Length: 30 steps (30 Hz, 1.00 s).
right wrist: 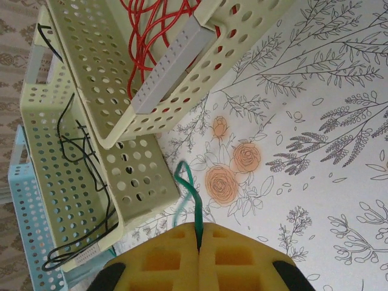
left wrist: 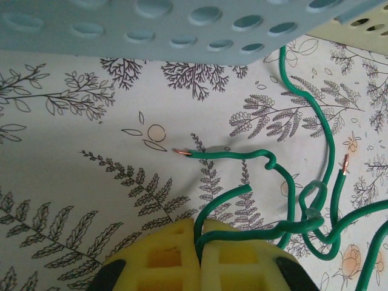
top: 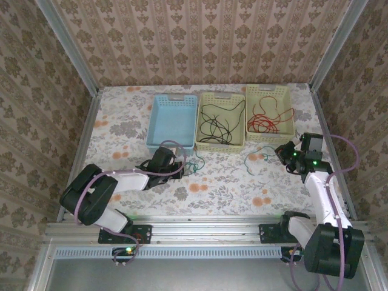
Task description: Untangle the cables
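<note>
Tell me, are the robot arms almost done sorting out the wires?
Mostly. Done: the red cable lies in the right basket, the black cable in the middle basket. In hand: the left gripper and right gripper are each shut on green cable. Left: it lies knotted on the table; the blue basket holds no cable.

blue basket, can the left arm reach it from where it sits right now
Probably yes. The left gripper, shut on the green cable, sits just in front of the blue basket, near its front wall, with bare table between them and nothing in the way.
</note>
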Motion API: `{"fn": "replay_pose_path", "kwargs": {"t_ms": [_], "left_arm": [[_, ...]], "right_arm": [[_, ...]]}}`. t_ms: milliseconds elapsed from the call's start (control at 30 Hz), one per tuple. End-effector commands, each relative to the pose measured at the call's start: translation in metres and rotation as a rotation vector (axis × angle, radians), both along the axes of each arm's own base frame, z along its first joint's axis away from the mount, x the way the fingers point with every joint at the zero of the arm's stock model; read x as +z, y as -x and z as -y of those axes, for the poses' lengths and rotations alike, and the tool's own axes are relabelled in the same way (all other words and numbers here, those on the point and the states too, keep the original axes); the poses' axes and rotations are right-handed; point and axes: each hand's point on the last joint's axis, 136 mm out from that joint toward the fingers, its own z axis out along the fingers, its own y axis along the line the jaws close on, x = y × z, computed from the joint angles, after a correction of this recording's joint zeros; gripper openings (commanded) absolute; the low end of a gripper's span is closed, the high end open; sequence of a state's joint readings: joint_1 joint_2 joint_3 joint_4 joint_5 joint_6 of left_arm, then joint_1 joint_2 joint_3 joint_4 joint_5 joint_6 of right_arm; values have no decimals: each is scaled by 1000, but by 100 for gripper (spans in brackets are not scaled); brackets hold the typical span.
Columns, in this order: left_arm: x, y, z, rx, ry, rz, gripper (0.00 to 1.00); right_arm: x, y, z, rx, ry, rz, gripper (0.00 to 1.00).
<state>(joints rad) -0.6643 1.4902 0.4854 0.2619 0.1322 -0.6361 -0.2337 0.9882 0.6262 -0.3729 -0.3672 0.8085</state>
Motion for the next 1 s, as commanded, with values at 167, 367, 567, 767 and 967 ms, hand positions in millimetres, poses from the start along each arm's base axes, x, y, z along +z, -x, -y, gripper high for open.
{"fn": "replay_pose_path", "kwargs": {"t_ms": [167, 367, 567, 767, 967], "left_arm": [[-25, 13, -17, 1, -109, -68, 0], [-17, 6, -1, -4, -15, -34, 0], [-7, 8, 2, -18, 21, 8, 0], [5, 12, -9, 24, 43, 54, 0], [13, 12, -11, 38, 50, 67, 0]], "right_arm": [[39, -11, -50, 222, -43, 144, 1], [112, 3, -132, 559, 10, 390, 3], [155, -15, -200, 748, -44, 523, 4], [159, -89, -248, 770, -46, 562, 6], [123, -159, -300, 814, -67, 482, 7]]}}
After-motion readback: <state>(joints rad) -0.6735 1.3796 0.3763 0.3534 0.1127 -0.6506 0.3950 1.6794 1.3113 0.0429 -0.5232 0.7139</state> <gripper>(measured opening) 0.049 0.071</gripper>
